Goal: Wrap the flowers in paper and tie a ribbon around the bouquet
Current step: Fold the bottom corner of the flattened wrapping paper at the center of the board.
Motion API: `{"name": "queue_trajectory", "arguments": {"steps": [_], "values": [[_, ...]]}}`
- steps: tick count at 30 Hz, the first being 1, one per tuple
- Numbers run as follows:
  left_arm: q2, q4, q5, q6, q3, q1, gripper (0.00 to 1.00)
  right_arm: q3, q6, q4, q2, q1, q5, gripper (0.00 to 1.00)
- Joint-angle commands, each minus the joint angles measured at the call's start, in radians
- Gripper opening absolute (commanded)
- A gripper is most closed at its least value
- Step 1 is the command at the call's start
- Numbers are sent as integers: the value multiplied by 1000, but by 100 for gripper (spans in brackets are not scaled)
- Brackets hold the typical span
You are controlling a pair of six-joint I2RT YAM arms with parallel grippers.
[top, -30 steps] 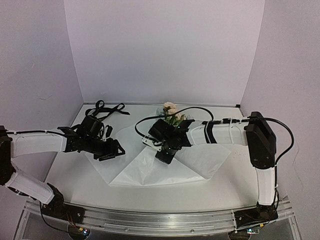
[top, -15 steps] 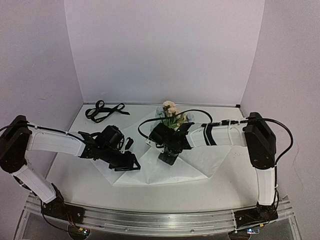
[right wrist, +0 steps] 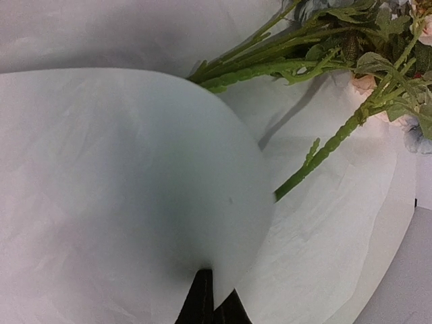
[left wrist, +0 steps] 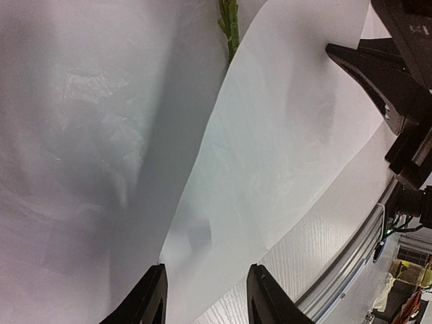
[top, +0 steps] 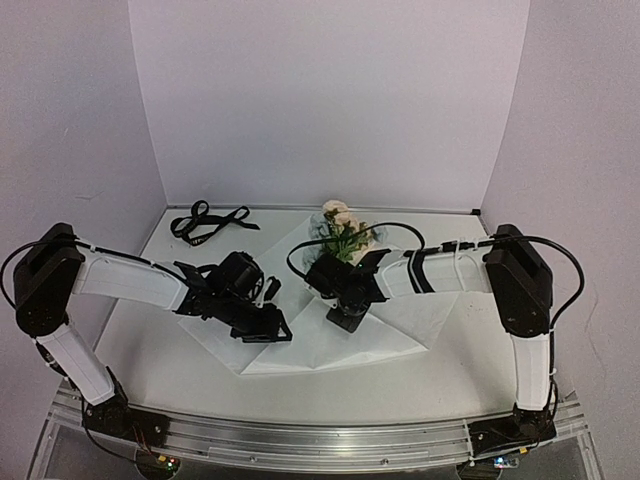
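Wrapping is barely begun: the right gripper pinches a fold of the paper over the flowers at centre, the left gripper hovers spread at its near edge, and the ribbon lies unused far left.

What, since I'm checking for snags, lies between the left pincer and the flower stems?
Only the paper, folded over, from left pincer to flowers; the left wrist view shows it.
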Motion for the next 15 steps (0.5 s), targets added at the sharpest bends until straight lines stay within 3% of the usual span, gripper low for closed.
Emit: {"name": "queue_trajectory", "arguments": {"steps": [1, 3, 6, 9, 12, 15], "values": [[37, 42, 7, -9, 27, -9, 41, 12, 44, 3, -41, -6, 33, 0], [53, 46, 4, -9, 27, -10, 40, 11, 57, 1, -50, -7, 35, 1], [70, 50, -2, -7, 28, -11, 39, 4, 81, -4, -77, -6, 32, 12], [87, 59, -2, -7, 32, -11, 39, -22, 112, -14, -120, -8, 22, 26], [100, 67, 0, -6, 37, -11, 39, -62, 167, -27, -193, -6, 4, 48], [104, 63, -6, -3, 46, -11, 39, -112, 248, -86, -275, -7, -39, 58]]}}
